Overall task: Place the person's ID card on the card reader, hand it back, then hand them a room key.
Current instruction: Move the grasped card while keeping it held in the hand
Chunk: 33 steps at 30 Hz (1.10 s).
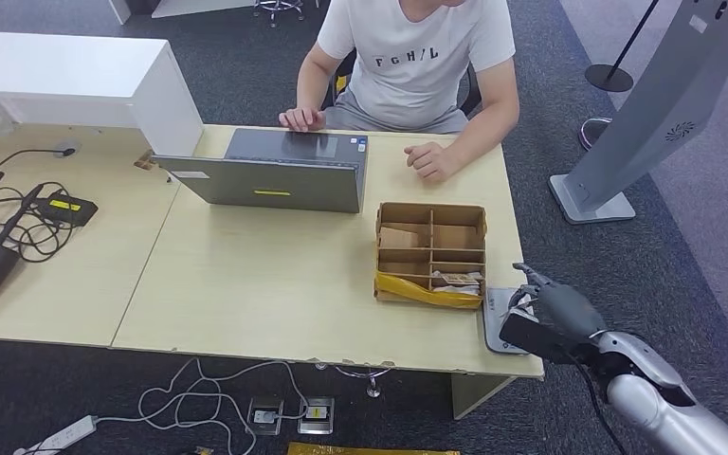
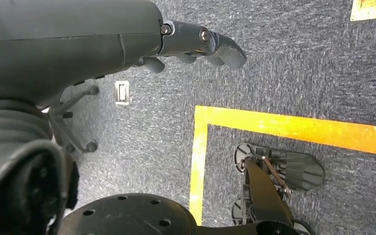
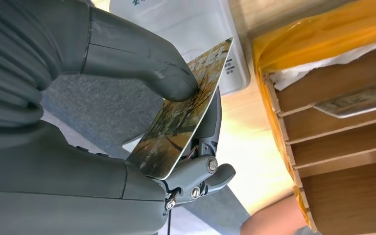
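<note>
At the table's near right corner, the right hand (image 1: 542, 305) was observed above the white card reader (image 1: 495, 320), a picture-printed card (image 3: 183, 115) pinched between thumb and fingers. Just beside the reader, a cardboard divider box (image 1: 430, 251) was noted. The left hand (image 2: 196, 46) was seen hanging over carpet, fingers partly curled, nothing held.

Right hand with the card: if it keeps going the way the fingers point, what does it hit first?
Likely the white card reader at the table edge: the right hand holds the card angled toward it. The cardboard box lies beside that line. Depth unclear.
</note>
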Motion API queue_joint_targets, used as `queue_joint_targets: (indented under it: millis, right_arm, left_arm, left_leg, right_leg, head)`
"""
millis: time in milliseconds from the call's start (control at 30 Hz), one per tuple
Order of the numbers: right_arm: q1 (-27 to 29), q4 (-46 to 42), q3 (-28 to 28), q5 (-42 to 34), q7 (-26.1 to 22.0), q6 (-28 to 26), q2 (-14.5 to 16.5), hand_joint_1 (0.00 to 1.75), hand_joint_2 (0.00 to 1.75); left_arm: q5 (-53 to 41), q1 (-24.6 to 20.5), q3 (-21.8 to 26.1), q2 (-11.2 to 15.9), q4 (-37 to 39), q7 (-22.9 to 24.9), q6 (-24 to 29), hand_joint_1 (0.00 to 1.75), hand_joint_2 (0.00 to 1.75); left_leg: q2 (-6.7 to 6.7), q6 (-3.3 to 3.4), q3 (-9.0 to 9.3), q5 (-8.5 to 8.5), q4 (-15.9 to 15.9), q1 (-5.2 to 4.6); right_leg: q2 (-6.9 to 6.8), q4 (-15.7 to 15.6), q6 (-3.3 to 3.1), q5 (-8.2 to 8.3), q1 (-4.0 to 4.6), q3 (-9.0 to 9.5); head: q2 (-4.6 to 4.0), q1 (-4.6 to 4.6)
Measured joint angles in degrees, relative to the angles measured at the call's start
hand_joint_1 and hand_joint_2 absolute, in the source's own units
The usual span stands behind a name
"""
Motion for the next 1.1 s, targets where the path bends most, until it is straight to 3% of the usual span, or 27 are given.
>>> queue_joint_targets:
  millis: [667, 1100]
  right_arm:
    - [-1.15, 10.8, 1.22, -2.4, -2.09, -1.01, 1.86, 1.75, 1.75]
    - [-1.67, 12.31, 1.27, -2.49, -2.43, -1.03, 2.69, 1.75, 1.75]
  left_arm:
    - [-0.45, -0.01, 0.0, -0.31, 0.0, 0.31, 0.34, 0.0, 0.0]
    - [-0.44, -0.01, 0.0, -0.33, 0.0, 0.32, 0.52, 0.0, 0.0]
  left_leg:
    - [0.0, 0.0, 0.02, 0.0, 0.0, 0.01]
    - [0.02, 0.0, 0.07, 0.0, 0.0, 0.01]
  right_leg:
    - [0.01, 0.0, 0.0, 0.0, 0.0, 0.02]
    - [0.02, 0.0, -0.01, 0.01, 0.0, 0.04]
  head:
    - [0.0, 0.01]
    - [0.0, 0.0]
